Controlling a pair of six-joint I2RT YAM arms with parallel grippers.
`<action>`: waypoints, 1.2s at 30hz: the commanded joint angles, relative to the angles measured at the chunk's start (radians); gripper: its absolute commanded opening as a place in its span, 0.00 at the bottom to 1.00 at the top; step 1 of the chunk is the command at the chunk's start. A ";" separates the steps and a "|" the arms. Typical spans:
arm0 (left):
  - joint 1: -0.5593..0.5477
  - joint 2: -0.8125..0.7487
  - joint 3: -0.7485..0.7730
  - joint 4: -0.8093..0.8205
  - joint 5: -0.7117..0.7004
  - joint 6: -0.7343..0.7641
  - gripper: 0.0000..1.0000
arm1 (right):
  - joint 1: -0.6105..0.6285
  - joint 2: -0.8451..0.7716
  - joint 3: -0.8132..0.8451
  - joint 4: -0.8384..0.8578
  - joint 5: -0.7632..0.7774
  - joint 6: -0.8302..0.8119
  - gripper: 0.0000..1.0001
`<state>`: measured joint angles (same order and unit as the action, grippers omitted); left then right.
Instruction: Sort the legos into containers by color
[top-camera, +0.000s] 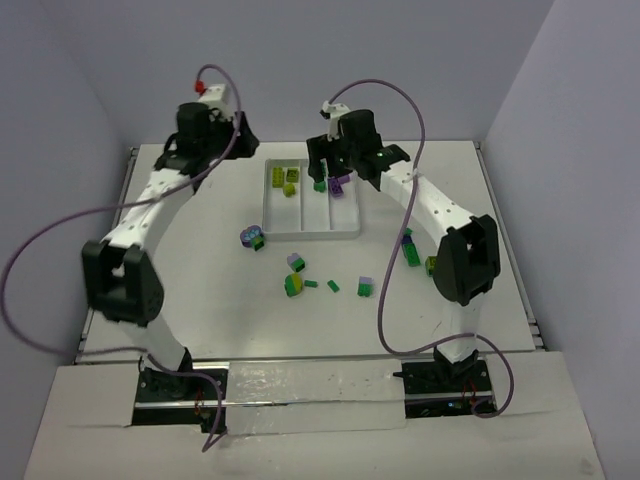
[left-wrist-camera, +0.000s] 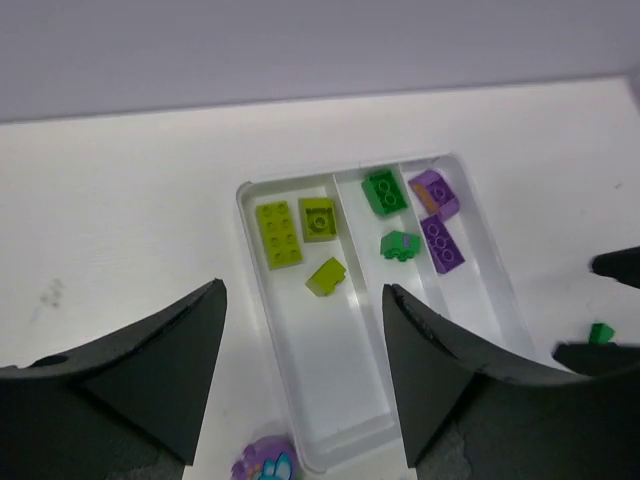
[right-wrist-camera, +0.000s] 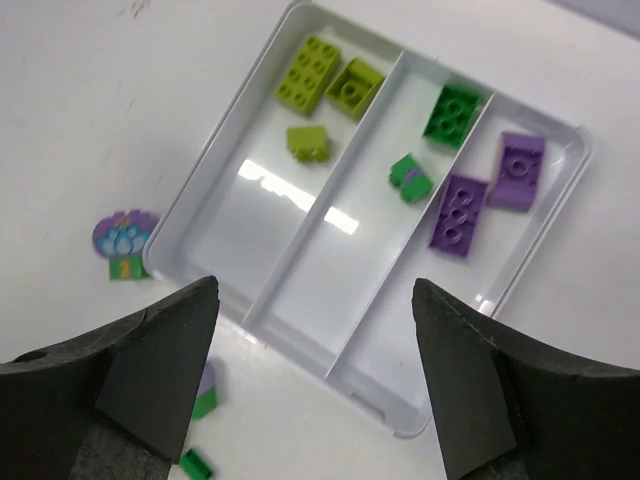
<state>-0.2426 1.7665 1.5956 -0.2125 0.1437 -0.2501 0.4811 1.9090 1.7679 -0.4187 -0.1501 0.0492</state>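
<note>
The white three-compartment tray (top-camera: 310, 236) lies at mid-table. Its left compartment holds three yellow-green bricks (right-wrist-camera: 312, 73), the middle one two green bricks (right-wrist-camera: 452, 113), the right one two purple bricks (right-wrist-camera: 459, 214). The same bricks show in the left wrist view: yellow-green (left-wrist-camera: 277, 233), green (left-wrist-camera: 384, 191), purple (left-wrist-camera: 441, 243). Loose legos lie in front of the tray: a round purple piece (top-camera: 253, 238), a lilac-and-green stack (top-camera: 296, 262), a yellow-green stack (top-camera: 294, 285) and small green bricks (top-camera: 333, 286). My left gripper (left-wrist-camera: 305, 380) is open and empty, above the table left of the tray's far end. My right gripper (right-wrist-camera: 315, 370) is open and empty above the tray's far end.
More bricks lie to the right by my right arm: green (top-camera: 411, 252), yellow-green (top-camera: 432, 264) and a lilac-green one (top-camera: 365, 287). The round purple piece also shows by the tray corner (right-wrist-camera: 125, 232). Raised table rims run along the left and right edges.
</note>
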 joint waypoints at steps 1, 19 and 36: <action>0.102 -0.248 -0.240 -0.050 0.073 0.003 0.73 | 0.078 -0.077 -0.105 0.010 -0.099 -0.046 0.82; 0.287 -0.570 -0.448 -0.091 0.208 -0.078 0.74 | 0.415 0.208 0.041 -0.092 0.087 0.095 0.69; 0.292 -0.567 -0.471 -0.045 0.206 -0.093 0.75 | 0.424 0.416 0.195 -0.077 0.176 0.110 0.70</action>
<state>0.0410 1.2118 1.1088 -0.3094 0.3268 -0.3340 0.9005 2.2959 1.8950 -0.5157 -0.0333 0.1589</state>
